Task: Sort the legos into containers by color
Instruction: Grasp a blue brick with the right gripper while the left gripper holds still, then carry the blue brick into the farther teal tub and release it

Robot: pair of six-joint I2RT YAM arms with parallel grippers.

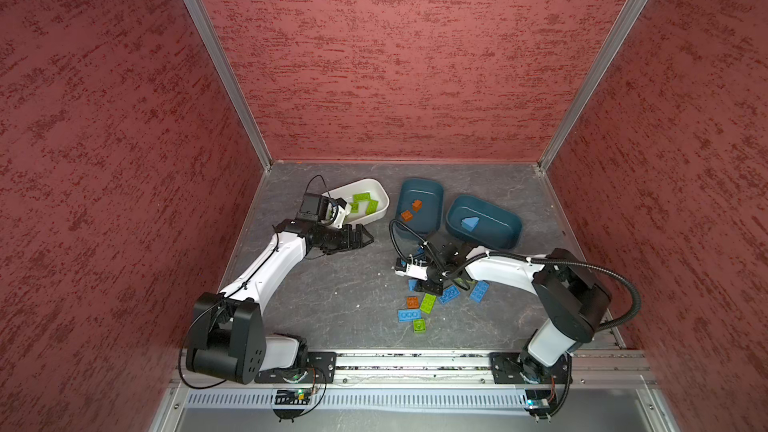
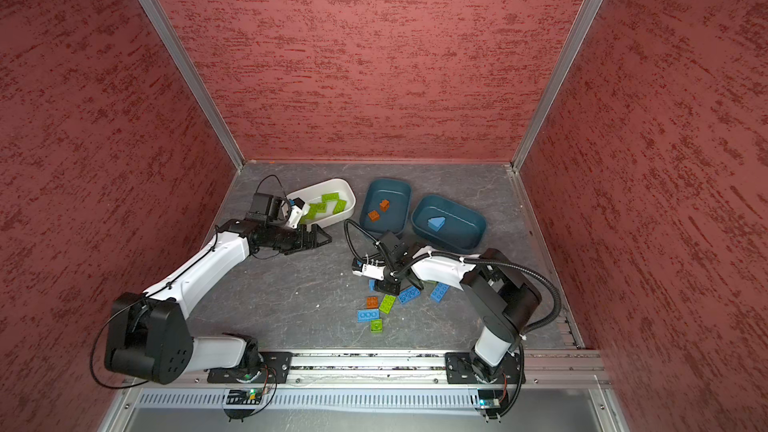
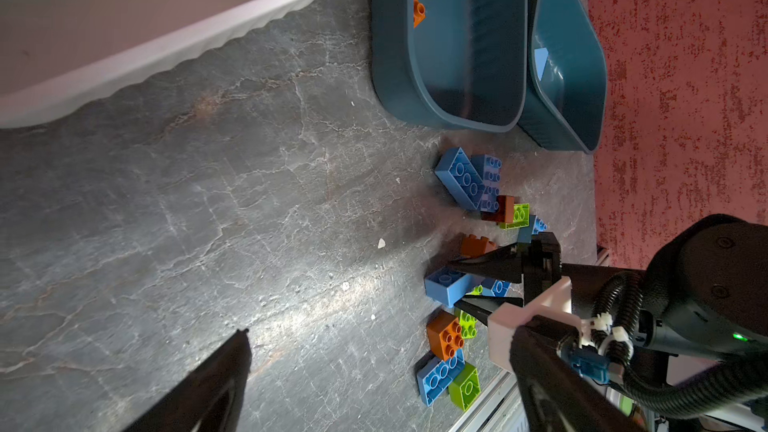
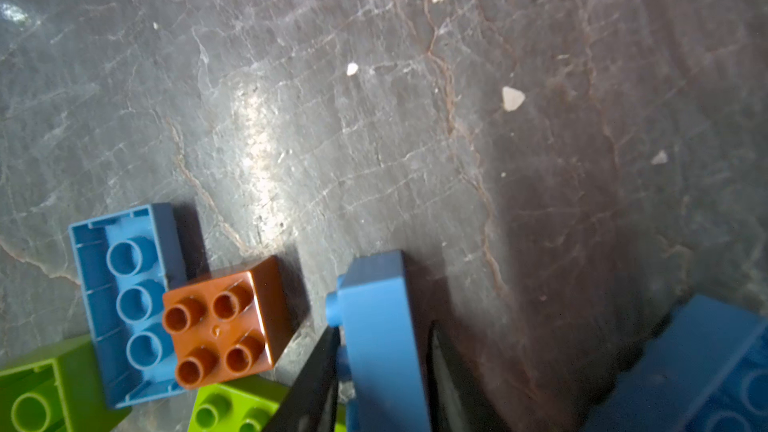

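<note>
My right gripper (image 4: 382,371) is shut on a blue lego (image 4: 378,317) that stands on edge, low at the left edge of the loose pile (image 1: 424,305). The left wrist view shows its fingers on either side of that brick (image 3: 446,286). Beside it lie an orange brick (image 4: 220,322), a blue brick (image 4: 124,297) and green ones. My left gripper (image 1: 365,238) hangs open and empty by the white container (image 1: 380,209), which holds green bricks. One teal container (image 1: 430,201) holds two orange bricks; the other (image 1: 498,226) holds a blue wedge (image 1: 469,224).
The three containers sit in a row at the back of the grey slate table (image 1: 332,292). Red walls close in the left, right and back sides. A metal rail (image 1: 415,363) with both arm bases runs along the front edge. More blue bricks (image 1: 478,290) lie under the right arm.
</note>
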